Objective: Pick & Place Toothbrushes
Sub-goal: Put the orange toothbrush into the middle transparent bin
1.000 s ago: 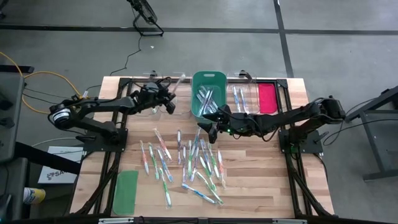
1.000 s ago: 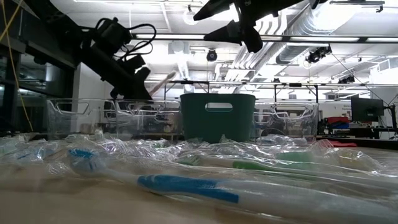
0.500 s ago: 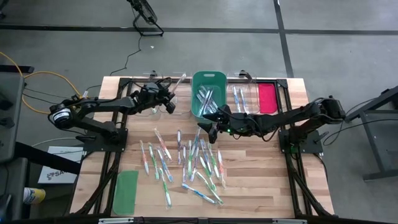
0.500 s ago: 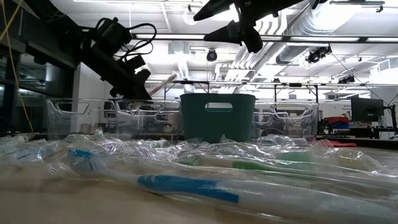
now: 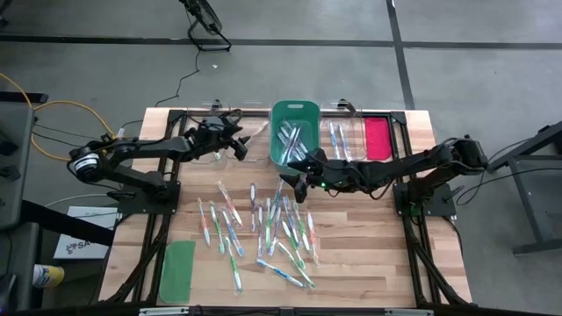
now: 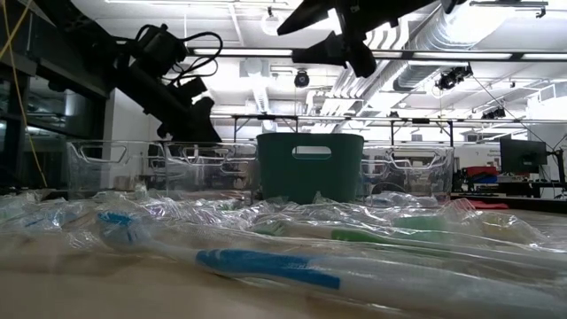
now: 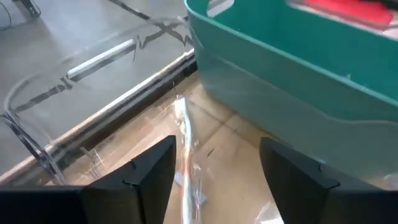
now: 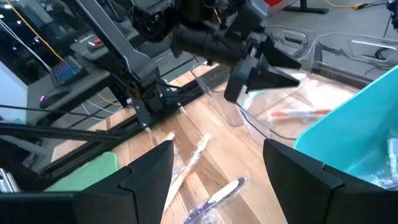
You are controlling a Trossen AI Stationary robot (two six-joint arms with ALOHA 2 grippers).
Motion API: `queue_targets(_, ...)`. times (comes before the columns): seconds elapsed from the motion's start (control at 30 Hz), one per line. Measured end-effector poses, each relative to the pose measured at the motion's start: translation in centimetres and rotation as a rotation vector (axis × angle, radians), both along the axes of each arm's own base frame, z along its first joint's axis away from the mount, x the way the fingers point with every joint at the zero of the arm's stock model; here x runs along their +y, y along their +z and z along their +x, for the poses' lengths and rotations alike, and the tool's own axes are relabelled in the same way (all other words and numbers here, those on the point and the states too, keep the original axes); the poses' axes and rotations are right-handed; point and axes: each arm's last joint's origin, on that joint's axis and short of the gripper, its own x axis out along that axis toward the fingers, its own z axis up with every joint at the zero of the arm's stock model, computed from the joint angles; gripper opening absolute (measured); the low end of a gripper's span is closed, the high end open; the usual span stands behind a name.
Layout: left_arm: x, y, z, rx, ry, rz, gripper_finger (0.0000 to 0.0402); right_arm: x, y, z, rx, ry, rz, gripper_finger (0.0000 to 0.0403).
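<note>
While two grippers hang open, left gripper [image 5: 239,143], right gripper [image 5: 294,178], four bins.

Probably lab or workshop — exposed ceiling ducts [image 6: 416,40], strip lights, concrete floor [image 5: 474,79].

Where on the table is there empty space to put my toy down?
Bare wood lies along the right side, between the toothbrushes and the table's right edge, and at the left between the green lid and the left arm. The middle is crowded with toothbrushes, and the back with bins.
</note>
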Motion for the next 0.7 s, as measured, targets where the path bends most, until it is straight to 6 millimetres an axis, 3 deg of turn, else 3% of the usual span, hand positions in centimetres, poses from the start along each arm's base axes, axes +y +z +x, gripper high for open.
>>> queue_targets(0.4, -2.4, 5.1, -2.5, -0.039, -0.297, 0.287, 0.0232, 1.6, -2.0, -0.9, 0.177, 0.015, 0.145, 0.0242)
queue_targets(0.7, -5.8, 7.0, -3.6, -0.021, -0.451, 0.440, 0.0232, 4.3, -4.6, -3.7, 0.448, -0.106, 0.379, 0.0242)
